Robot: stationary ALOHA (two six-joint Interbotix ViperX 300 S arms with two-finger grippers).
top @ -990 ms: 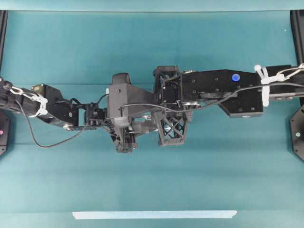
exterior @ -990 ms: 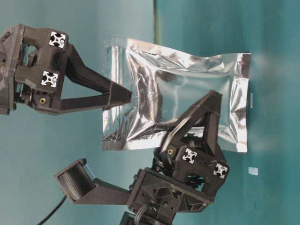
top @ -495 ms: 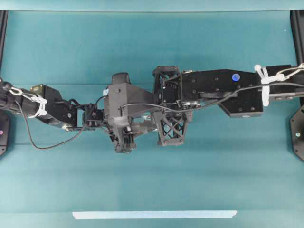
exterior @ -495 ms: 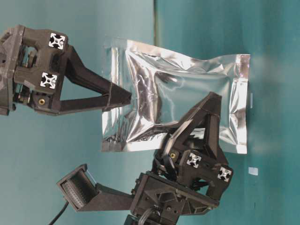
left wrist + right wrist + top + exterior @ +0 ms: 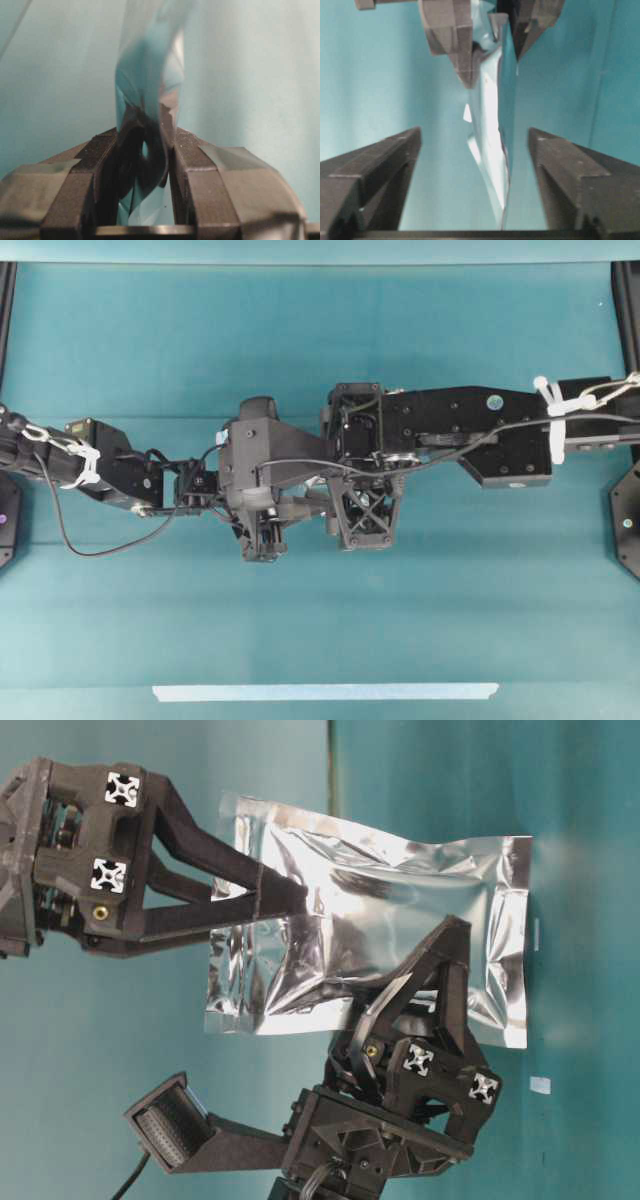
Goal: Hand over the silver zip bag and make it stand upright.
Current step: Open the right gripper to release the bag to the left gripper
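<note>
The silver zip bag (image 5: 380, 920) hangs in the air between both grippers, crinkled and shiny. My left gripper (image 5: 448, 945) is shut on one side of it; in the left wrist view the foil (image 5: 150, 75) is pinched between the jaws of that gripper (image 5: 147, 145). My right gripper (image 5: 285, 910) stands open at the bag's other end, its fingers spread on either side of the foil. In the right wrist view the bag's thin edge (image 5: 492, 130) runs down the wide gap of the right gripper (image 5: 475, 135), touching neither finger. From overhead the arms hide the bag.
A long pale tape strip (image 5: 325, 692) lies near the table's front edge. A tiny white tag (image 5: 540, 1085) lies on the teal surface. The two arms meet end to end over the table's middle (image 5: 300, 480).
My right gripper has gone from shut on the bag to wide open. The bag's freed end has shifted and sagged slightly. The left gripper keeps its hold.
</note>
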